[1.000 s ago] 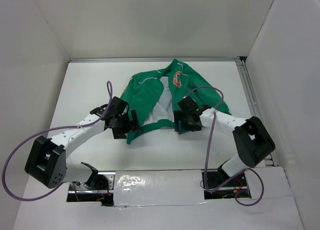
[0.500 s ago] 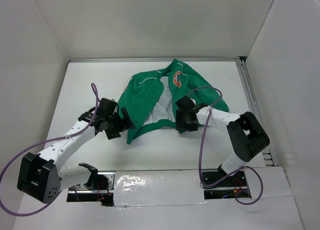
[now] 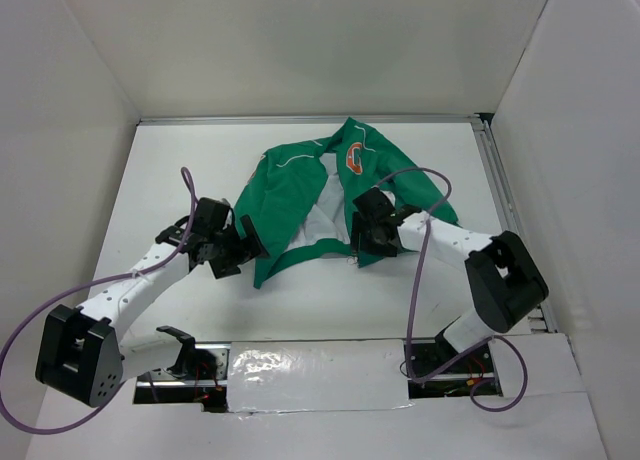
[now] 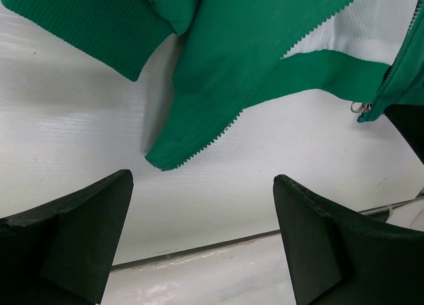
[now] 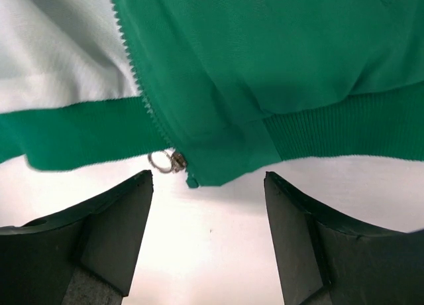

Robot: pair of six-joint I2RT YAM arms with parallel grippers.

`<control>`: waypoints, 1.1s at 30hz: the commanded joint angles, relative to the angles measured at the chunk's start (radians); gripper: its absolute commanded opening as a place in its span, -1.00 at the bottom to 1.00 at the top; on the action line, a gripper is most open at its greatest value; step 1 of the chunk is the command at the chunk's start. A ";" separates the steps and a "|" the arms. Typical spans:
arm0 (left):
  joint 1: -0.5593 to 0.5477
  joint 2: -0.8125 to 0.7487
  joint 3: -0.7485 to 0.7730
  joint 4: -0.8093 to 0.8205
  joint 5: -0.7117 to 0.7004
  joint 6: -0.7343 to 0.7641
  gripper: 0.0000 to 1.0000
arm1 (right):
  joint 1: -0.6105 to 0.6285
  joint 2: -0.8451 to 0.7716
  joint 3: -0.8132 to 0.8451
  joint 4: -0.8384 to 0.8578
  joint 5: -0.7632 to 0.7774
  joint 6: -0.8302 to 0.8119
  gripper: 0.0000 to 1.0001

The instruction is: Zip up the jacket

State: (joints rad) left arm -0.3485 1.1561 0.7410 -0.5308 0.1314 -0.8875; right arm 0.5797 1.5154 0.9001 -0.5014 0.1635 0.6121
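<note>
White table (image 3: 170, 180), white walls (image 3: 300, 50) on three sides. Jacket (image 3: 295, 185) lies unzipped at upper centre, lining exposed. Left gripper (image 4: 202, 185) spread wide, empty, near the hem corner. Right gripper (image 5: 209, 185) likewise spread, empty, close to the zipper pull (image 5: 167, 161), apparently not touching it.

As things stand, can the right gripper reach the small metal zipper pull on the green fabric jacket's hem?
Probably yes: the right gripper is open and the small metal zipper pull lies uncovered just ahead of it, nothing between.
</note>
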 commanded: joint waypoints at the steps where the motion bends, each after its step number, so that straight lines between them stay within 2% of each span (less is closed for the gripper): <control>1: 0.019 -0.009 -0.006 0.029 0.014 0.025 0.99 | -0.007 0.075 0.060 -0.002 0.016 0.003 0.45; 7: 0.036 0.010 -0.008 0.023 -0.001 0.018 0.99 | -0.018 0.169 0.065 0.011 0.014 0.031 0.26; 12: 0.045 0.011 -0.020 0.028 -0.001 0.025 0.99 | -0.023 0.201 0.062 0.015 0.012 0.044 -0.45; 14: 0.046 -0.002 -0.035 0.035 0.005 0.025 0.98 | -0.023 0.195 0.056 0.020 0.007 0.041 -0.52; 15: 0.046 -0.007 -0.041 0.037 0.008 0.025 0.99 | -0.023 0.187 0.054 0.020 -0.002 0.034 -0.62; 20: 0.048 0.004 -0.065 0.043 0.037 0.024 0.99 | -0.023 0.088 0.008 0.092 -0.076 -0.040 -0.64; 21: 0.046 0.010 -0.065 0.049 0.048 0.027 0.99 | -0.023 0.071 -0.001 0.127 -0.094 -0.064 -0.71; 23: 0.048 0.014 -0.065 0.054 0.066 0.033 0.98 | -0.023 0.019 -0.030 0.165 -0.159 -0.086 -0.78; 28: 0.046 0.021 -0.061 0.051 0.073 0.038 0.99 | -0.026 -0.089 -0.096 0.294 -0.318 -0.143 -0.79; 33: 0.000 -0.028 -0.063 0.130 0.180 0.128 0.98 | -0.040 -0.176 -0.145 0.400 -0.410 -0.137 -0.80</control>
State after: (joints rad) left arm -0.3191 1.1706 0.6796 -0.4774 0.2207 -0.8356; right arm 0.5507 1.4002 0.7719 -0.2306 -0.1474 0.4923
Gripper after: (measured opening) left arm 0.993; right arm 0.106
